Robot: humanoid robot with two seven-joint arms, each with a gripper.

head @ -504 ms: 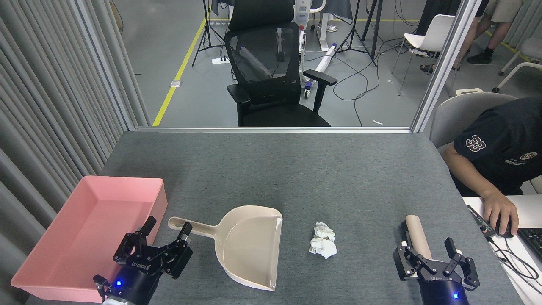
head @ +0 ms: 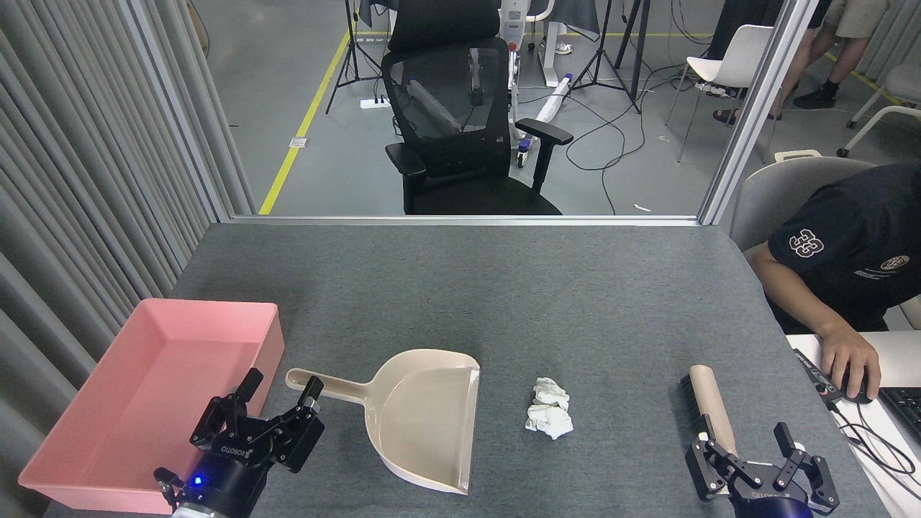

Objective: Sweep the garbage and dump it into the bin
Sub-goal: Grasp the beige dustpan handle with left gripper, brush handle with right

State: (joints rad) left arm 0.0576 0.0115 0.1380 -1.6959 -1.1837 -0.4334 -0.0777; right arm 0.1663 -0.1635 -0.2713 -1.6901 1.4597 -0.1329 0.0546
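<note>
Compared with half a second ago, both of my arms have pulled back toward the lower edge of the view, and nothing on the table (head: 504,288) has moved. My left gripper (head: 277,406) has slipped only a little down and to the left; its jaws are spread apart and hold nothing. One finger is still just beside the near end of the beige dustpan (head: 424,417) handle, and I cannot tell if it touches it. The other finger stands in front of the wall of the bin (head: 144,388), which lies to the left of this gripper, at the table's left edge. My right gripper (head: 748,442) has moved more clearly: it sits lower and further right than before, and part of its body is now cut by the frame edge. Its jaws are also released, standing wide on both sides of the near end of the brush (head: 709,403), and they do not close on it. More of the brush is visible now, with its dark bristles along the left side. The garbage (head: 548,417), two white crumpled wads touching each other, lies well to the left of my right gripper and beyond it, between the brush and the open mouth of the dustpan, near the dustpan lip but apart from it. A person's hand (head: 849,367) rests on a mouse to the right of the table.
</note>
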